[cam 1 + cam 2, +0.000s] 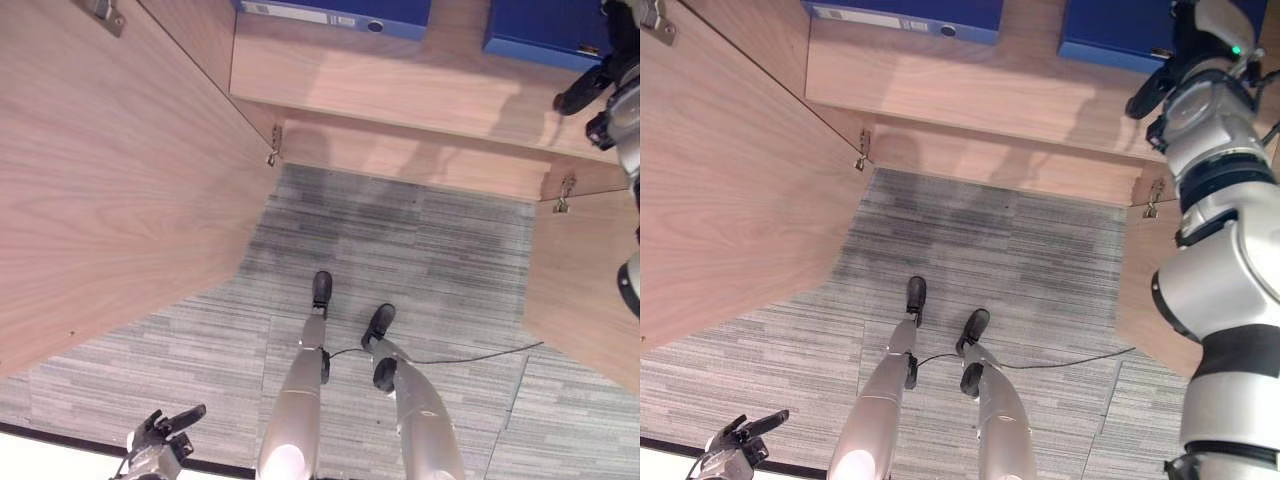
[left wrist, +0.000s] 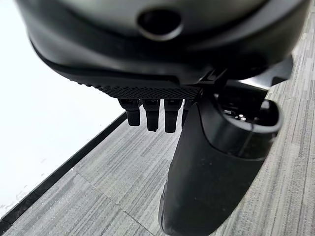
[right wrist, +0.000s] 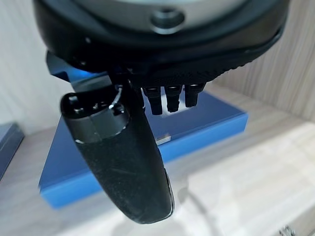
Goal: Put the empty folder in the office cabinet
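Down low, the left hand (image 1: 735,440) is hanging over the striped grey carpet tiles (image 1: 400,270), fingers loosely spread and holding nothing. Further out, both woodgrain cabinet doors (image 1: 110,180) are standing open. Up at the shelf (image 1: 400,85), the right hand (image 1: 590,85) is hovering just above a flat blue folder (image 3: 206,128), fingers relaxed, not gripping. A second blue binder (image 1: 340,12) is lying well to its left.

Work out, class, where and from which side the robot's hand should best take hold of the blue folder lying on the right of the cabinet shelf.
Probably the near long edge of the blue folder, approached from the cabinet's open front. It lies flat on the shelf, so its broad faces offer no pinch; its front edge faces the opening between the open doors. The right hand hangs just above it.
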Motion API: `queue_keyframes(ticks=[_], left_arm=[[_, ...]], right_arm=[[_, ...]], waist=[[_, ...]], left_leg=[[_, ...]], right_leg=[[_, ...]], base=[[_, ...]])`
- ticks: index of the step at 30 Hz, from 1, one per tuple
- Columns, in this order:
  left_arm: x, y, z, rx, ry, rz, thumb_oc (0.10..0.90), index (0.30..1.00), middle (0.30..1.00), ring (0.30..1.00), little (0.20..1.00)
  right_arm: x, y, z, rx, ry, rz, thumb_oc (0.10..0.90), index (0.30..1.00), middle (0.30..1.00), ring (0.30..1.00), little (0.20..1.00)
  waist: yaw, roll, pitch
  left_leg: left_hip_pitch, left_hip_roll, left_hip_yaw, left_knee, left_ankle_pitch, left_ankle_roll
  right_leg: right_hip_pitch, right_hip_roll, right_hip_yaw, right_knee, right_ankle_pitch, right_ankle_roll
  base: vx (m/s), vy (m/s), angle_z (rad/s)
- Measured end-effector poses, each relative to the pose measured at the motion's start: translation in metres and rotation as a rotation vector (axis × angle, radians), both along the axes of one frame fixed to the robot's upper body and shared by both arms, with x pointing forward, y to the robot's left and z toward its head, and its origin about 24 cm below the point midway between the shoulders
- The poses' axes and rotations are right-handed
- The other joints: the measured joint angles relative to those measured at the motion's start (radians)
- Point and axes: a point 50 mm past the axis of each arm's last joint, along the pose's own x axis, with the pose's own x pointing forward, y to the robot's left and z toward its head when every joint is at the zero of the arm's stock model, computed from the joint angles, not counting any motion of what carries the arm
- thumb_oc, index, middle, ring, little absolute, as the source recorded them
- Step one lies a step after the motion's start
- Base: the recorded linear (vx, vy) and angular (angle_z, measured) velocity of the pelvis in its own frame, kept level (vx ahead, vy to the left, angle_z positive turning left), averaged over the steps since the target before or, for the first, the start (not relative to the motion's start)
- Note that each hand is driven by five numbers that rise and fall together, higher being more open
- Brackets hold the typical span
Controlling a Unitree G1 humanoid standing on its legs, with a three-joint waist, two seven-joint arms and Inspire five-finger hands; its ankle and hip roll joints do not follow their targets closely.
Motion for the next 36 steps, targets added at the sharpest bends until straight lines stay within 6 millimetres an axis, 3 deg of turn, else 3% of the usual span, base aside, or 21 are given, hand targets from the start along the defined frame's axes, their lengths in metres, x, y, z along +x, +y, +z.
queue_keyframes(ticks=[7,12,17,28,31,36], left_arm=[[0.0,0.009,0.005,0.025,-0.005,0.003,0.8,0.9,0.9,0.9,0.9],[0.001,0.009,0.006,0.026,-0.009,0.002,0.8,0.9,0.9,0.9,0.9],[0.002,0.01,0.007,0.025,-0.019,0.012,0.8,0.9,0.9,0.9,0.9],[0.0,0.014,0.009,0.024,-0.044,0.053,0.8,0.9,0.9,0.9,0.9],[-0.001,0.014,0.008,0.009,-0.046,0.062,0.8,0.9,0.9,0.9,0.9],[-0.001,0.013,0.007,-0.001,-0.036,0.056,0.8,0.9,0.9,0.9,0.9]], right_arm=[[-0.011,-0.009,0.022,-0.042,-0.031,-0.067,0.8,0.9,0.9,0.9,0.9],[-0.008,0.002,0.025,-0.055,-0.045,-0.023,0.8,0.9,0.9,0.9,0.9],[0.002,0.012,0.008,-0.027,-0.02,0.026,0.8,0.9,0.9,0.9,0.9],[0.003,0.015,0.007,-0.014,-0.056,0.036,0.8,0.9,0.9,0.9,0.9],[0.012,0.024,-0.012,0.029,-0.03,0.07,0.8,0.9,0.9,0.9,0.9],[0.026,0.039,-0.065,0.063,0.092,0.119,0.8,0.9,0.9,0.9,0.9]], waist=[[0.001,0.0,0.0],[0.001,0.0,0.0],[0.016,0.003,-0.002],[0.018,0.013,-0.012],[0.019,0.021,-0.017],[0.003,0.024,-0.047]], left_leg=[[-0.033,-0.001,-0.003,0.005,0.01,0.002],[-0.029,-0.001,0.0,0.007,0.013,0.004],[0.044,-0.003,0.005,0.005,0.013,0.004],[0.149,-0.003,0.008,0.005,0.004,-0.009],[0.196,-0.003,0.013,0.006,-0.003,-0.007],[0.25,-0.002,0.017,0.009,-0.012,-0.005]], right_leg=[[-0.04,-0.005,0.0,0.023,0.0,0.0],[-0.039,-0.006,0.002,0.028,0.001,-0.002],[0.031,-0.008,0.013,0.024,0.001,-0.002],[0.126,-0.012,0.019,0.043,0.005,-0.011],[0.174,-0.01,0.026,0.035,0.006,-0.012],[0.234,-0.007,0.032,0.018,0.007,-0.012]], base=[[0.0,0.0,0.0],[-0.01,0.014,-0.01],[-0.04,0.029,-0.02],[-0.05,0.039,-0.01],[-0.05,0.033,-0.04],[-0.05,0.04,-0.02]])
